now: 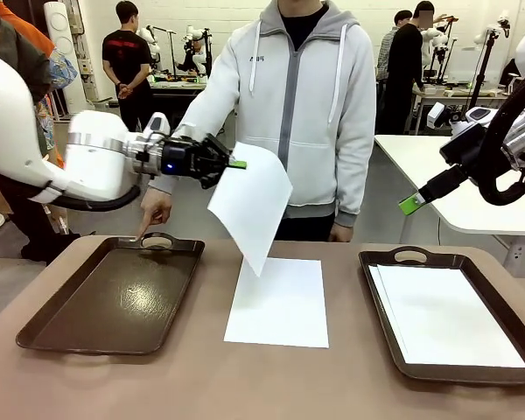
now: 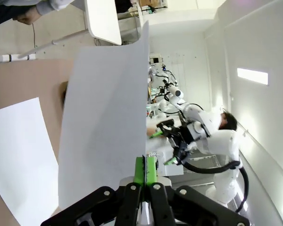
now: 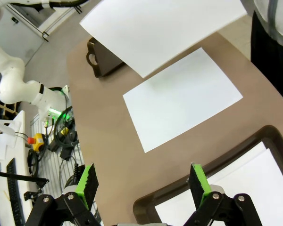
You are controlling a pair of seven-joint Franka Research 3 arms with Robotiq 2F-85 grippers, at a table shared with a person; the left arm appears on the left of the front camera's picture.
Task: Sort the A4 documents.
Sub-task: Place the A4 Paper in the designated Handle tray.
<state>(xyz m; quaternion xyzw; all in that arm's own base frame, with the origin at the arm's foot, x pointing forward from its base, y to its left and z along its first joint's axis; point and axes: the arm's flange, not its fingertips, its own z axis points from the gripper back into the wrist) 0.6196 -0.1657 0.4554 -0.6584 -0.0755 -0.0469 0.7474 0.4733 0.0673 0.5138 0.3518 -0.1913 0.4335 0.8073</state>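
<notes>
One sheet [image 1: 277,304] lies between the left tray [image 1: 114,302] and the right tray [image 1: 374,297], which holds perhaps several sheets [image 1: 451,315].

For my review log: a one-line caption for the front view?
Left gripper holds an A4 document aloft while the person's hand points at the left tray; another sheet lies on the table.

table [image 1: 201,385] | left tray [image 1: 114,297] | middle sheet [image 1: 280,306] | right tray [image 1: 472,376]

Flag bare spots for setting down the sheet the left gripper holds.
Freest: the bare floor of the dark brown rectangular tray on the left, though a person's hand points at its far handle. Bare table strips flank the white paper sheet lying mid-table. Crowded: the right brown tray, already holding white sheets.
</notes>
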